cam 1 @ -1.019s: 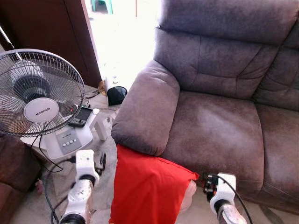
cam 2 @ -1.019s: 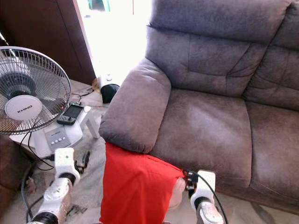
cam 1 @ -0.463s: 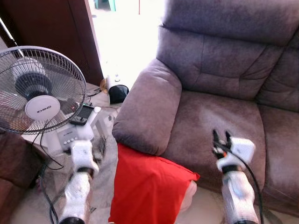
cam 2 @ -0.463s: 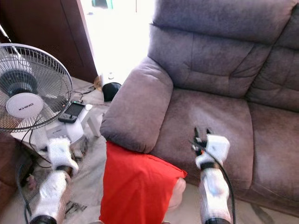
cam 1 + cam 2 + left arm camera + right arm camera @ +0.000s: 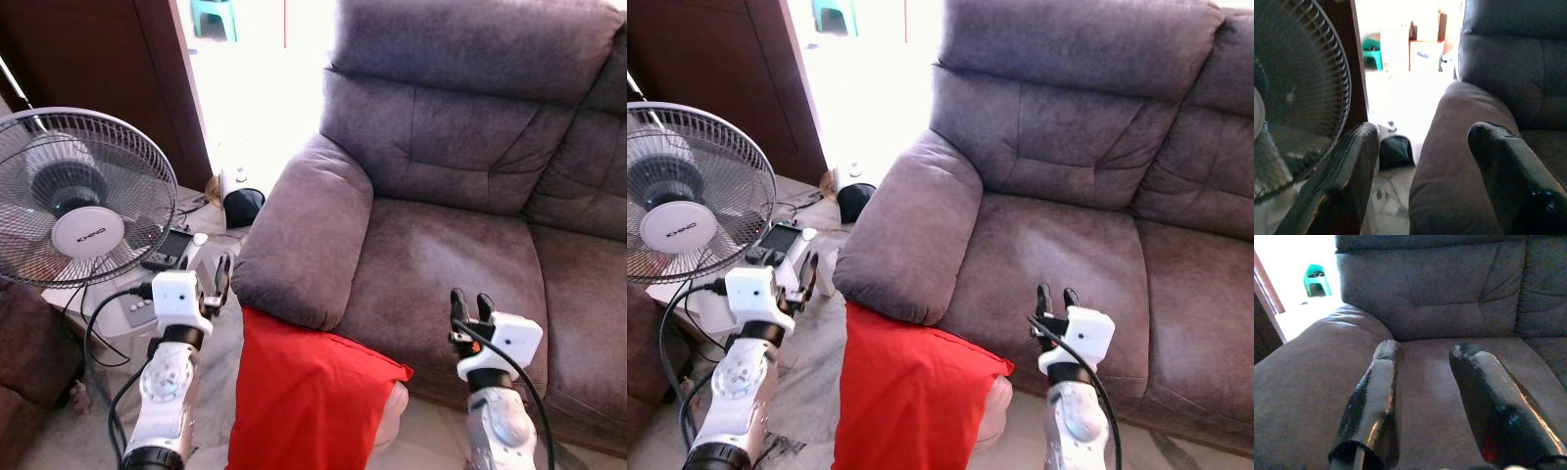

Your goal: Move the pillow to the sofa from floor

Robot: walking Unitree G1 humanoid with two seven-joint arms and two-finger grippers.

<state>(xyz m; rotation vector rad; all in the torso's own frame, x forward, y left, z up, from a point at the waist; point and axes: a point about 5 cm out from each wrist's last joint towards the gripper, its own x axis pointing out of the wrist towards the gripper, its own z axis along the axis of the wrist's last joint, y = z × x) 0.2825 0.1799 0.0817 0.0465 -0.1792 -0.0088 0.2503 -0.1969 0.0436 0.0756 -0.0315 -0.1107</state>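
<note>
One red pillow (image 5: 309,401) stands upright on the floor (image 5: 69,431), long axis vertical, leaning against the sofa (image 5: 441,264) front under its armrest. Left tool (image 5: 221,284) and right tool (image 5: 468,306) hover released, gripping nothing.

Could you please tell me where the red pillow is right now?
The red fabric pillow stands on the floor, leaning against the brown sofa's front just under its padded armrest.

The red pillow (image 5: 309,401) ran off the lower edge of the head views, its upper edge tucked under the sofa (image 5: 460,196) armrest (image 5: 304,235). The fan (image 5: 83,196) was cut at the left edge. Beyond the doorway, glare washed out the floor behind my left hand (image 5: 1420,161).
</note>
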